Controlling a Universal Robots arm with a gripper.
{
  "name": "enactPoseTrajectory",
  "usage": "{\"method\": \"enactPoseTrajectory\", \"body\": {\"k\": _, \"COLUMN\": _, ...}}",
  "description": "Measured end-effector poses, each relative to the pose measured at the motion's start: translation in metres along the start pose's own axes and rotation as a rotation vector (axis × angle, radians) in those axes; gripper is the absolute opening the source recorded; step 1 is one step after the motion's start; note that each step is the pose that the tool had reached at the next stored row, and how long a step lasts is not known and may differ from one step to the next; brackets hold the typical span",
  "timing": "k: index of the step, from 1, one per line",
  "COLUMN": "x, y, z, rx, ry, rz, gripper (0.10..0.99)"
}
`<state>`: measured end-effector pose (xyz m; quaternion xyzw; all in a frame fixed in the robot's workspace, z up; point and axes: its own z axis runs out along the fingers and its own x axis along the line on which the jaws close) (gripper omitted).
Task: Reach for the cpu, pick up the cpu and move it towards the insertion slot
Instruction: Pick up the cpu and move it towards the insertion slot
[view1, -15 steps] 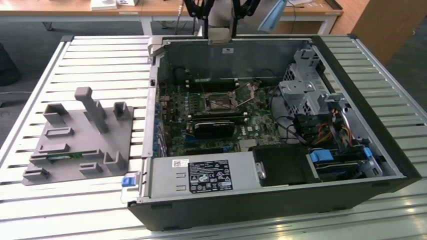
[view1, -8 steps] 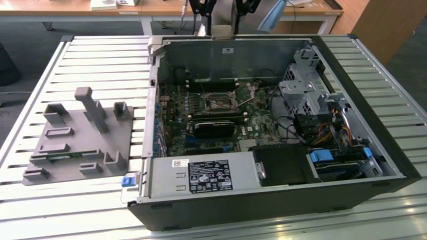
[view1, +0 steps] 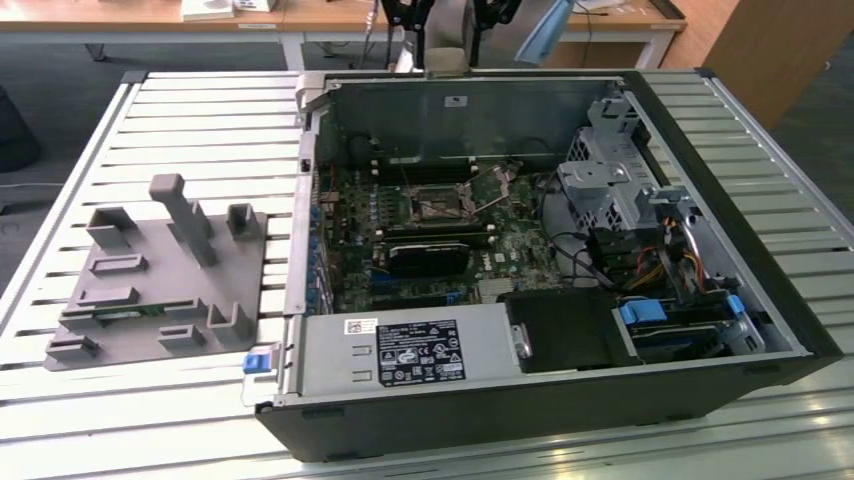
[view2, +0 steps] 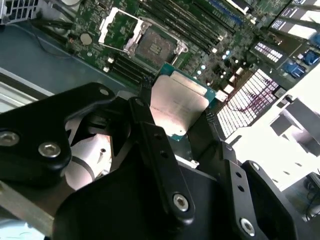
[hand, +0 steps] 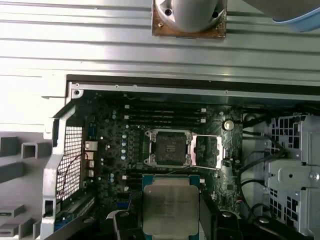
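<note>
We see an open computer case (view1: 694, 330) lying on a slatted metal table (view1: 200, 130), with a grey plastic holder (view1: 147, 290) beside it toward the exterior view's left. Inside the case, the green motherboard (view1: 400, 215) carries the insertion slot (view1: 438, 207), a dark square with a silver bracket swung open beside it.

In both wrist views, we find the gripper (view2: 175, 117) pinching the cpu (view2: 177, 102) by two opposite edges between its black fingers (view2: 150, 125), silvery top showing. In the first wrist view, the cpu (hand: 170, 205) hangs in the air above the motherboard (hand: 110, 150), near the insertion slot (hand: 168, 148) but not over it.
</note>
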<state>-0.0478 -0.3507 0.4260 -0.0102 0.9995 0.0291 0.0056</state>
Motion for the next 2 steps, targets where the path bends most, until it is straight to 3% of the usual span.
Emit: {"method": "enactPoseTrajectory", "body": {"k": 2, "x": 0.0000, "y": 0.0000, "z": 0.0000, "rx": 0.000, "ry": -0.0001, "rz": 0.000, "gripper": 0.541}}
